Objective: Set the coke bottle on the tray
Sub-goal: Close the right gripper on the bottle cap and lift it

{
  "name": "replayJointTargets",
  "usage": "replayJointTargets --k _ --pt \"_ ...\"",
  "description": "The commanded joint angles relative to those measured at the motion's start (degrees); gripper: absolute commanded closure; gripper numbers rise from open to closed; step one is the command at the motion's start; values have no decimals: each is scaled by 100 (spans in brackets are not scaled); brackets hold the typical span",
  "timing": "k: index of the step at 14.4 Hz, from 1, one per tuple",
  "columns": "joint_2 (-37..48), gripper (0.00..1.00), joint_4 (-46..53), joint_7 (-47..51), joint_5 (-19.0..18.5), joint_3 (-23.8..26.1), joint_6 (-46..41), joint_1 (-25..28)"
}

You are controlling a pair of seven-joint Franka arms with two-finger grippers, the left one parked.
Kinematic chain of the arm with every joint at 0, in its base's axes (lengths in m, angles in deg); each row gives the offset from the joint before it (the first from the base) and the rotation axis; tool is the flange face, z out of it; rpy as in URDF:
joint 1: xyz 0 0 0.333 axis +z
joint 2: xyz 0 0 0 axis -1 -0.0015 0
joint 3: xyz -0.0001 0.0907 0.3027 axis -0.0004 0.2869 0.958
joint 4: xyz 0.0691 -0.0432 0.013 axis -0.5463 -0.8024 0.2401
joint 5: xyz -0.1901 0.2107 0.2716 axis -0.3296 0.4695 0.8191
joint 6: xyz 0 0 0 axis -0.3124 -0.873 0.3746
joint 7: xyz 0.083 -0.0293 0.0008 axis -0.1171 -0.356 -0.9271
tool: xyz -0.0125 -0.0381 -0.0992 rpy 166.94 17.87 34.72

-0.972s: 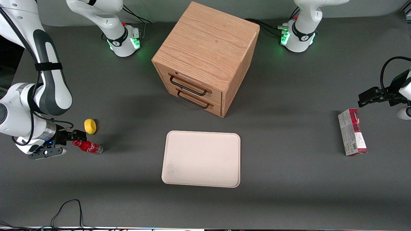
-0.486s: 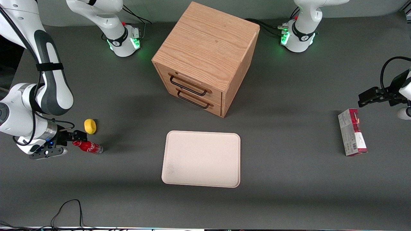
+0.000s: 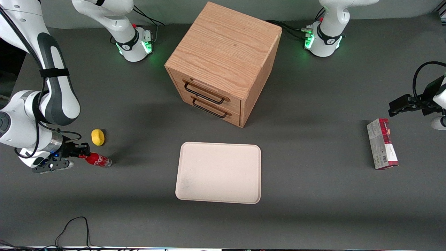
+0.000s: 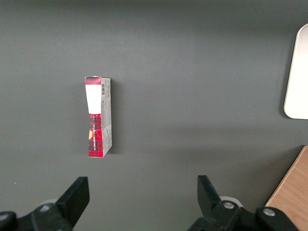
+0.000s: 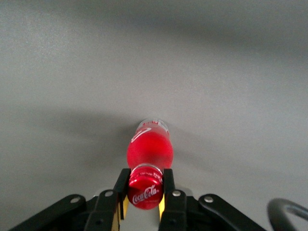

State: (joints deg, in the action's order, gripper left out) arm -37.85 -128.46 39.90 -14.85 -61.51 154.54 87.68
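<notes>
The coke bottle (image 3: 97,160) stands upright on the grey table toward the working arm's end, cap pointing up. My right gripper (image 3: 82,153) is at its cap end, well above the table. In the right wrist view the gripper (image 5: 145,186) is shut on the bottle's red cap, a finger on each side, with the red body (image 5: 149,149) sticking out past the fingertips. The cream-white tray (image 3: 218,172) lies flat at mid-table, well apart from the bottle. Its edge shows in the left wrist view (image 4: 298,72).
A yellow lemon-like lump (image 3: 98,137) sits just beside the bottle, farther from the front camera. The wooden drawer cabinet (image 3: 223,62) stands above the tray in the front view. A red-and-white carton (image 3: 382,143) lies toward the parked arm's end.
The gripper's fingers have closed in on the bottle's cap. The wrist has shifted slightly. The bottle has hardly moved.
</notes>
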Motion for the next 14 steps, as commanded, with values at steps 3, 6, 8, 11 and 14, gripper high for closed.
replayJointTargets --k 3,6,8,11,14 --pt "53 100 -78 -51 22 -22 91 31" --pt "184 100 97 81 22 -13 -267 39" --pt "246 100 701 256 22 4 -1319 83" --pt "229 100 2098 415 13 -4 -3130 171" --pt "141 100 3469 529 5 -4 -4668 154"
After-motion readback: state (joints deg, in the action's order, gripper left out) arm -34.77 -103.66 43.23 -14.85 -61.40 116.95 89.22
